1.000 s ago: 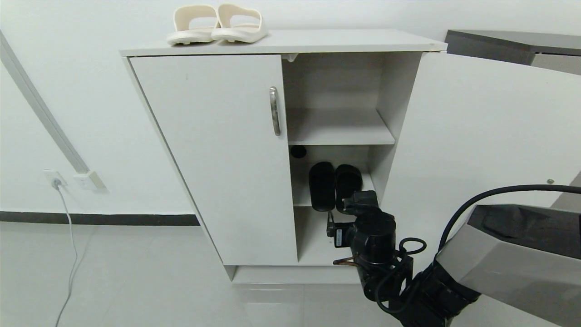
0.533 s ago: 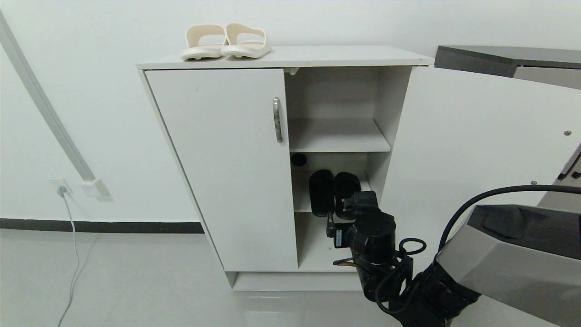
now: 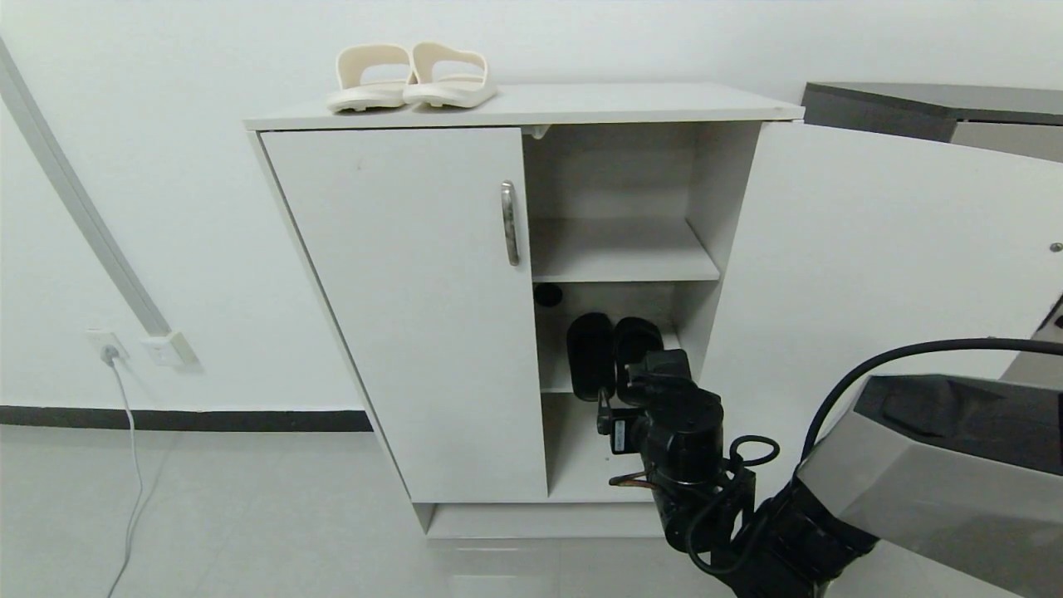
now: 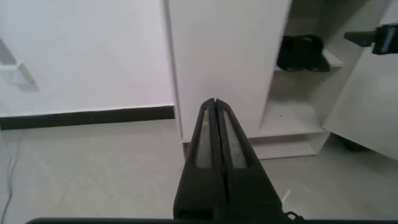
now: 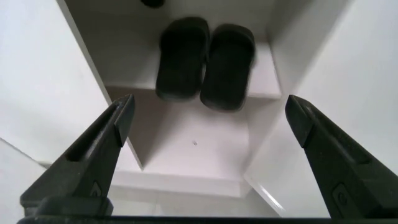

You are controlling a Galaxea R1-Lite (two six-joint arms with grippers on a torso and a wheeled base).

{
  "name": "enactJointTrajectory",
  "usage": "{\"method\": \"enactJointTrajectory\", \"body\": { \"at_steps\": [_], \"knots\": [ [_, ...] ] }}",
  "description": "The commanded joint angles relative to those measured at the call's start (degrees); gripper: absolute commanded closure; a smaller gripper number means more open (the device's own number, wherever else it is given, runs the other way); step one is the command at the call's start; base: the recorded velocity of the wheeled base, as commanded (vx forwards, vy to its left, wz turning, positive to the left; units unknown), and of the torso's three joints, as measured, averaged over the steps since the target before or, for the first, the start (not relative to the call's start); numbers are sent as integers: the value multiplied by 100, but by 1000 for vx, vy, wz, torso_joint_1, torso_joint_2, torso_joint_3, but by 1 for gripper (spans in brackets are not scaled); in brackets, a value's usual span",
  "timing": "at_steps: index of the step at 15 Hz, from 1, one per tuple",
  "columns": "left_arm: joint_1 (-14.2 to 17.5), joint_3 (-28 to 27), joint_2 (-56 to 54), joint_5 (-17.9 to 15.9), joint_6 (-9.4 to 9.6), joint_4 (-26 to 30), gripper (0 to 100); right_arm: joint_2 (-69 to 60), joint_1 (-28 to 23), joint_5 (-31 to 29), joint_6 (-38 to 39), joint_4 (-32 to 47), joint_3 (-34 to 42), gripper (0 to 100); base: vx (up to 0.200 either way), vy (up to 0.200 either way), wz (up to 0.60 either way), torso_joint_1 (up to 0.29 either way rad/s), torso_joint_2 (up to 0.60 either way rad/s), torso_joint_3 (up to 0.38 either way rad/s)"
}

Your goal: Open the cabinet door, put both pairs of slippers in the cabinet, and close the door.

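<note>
— Where are the claws?
— The left claw hangs low over the pale tiled floor, its two fingers pressed flat together, clenched on nothing. The right claw is spread wide, released, in front of the open half of the white two-door cabinet.
— And the dark pair?
— The pair of black slippers lies side by side on the middle shelf, at its front edge, just beyond the right claw and apart from it.
— The doors?
— The right door is swung wide open. The left door, with its upright metal handle, is shut.
— The other pair?
— The pair of cream slippers sits on the cabinet's top board, above the shut door, close to the white wall, not yet inside.
</note>
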Motion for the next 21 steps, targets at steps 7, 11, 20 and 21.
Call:
{"method": "enactJointTrajectory", "body": {
  "at_steps": [7,11,20,21],
  "knots": [
    [-2,0,7,3,-7,-1,100,30,13,11,4,5,44,0,0,200,0,2,2,2],
    [-2,0,7,3,-7,-1,100,30,13,19,4,-13,88,0,0,200,0,2,1,6],
    [-2,0,7,135,-43,-1,100,4,39,134,-5,-39,272,0,0,67,0,1,1,0],
    [-2,0,7,135,-43,-1,100,-5,39,143,-31,-74,307,0,0,0,0,0,0,0]
  ]
}}
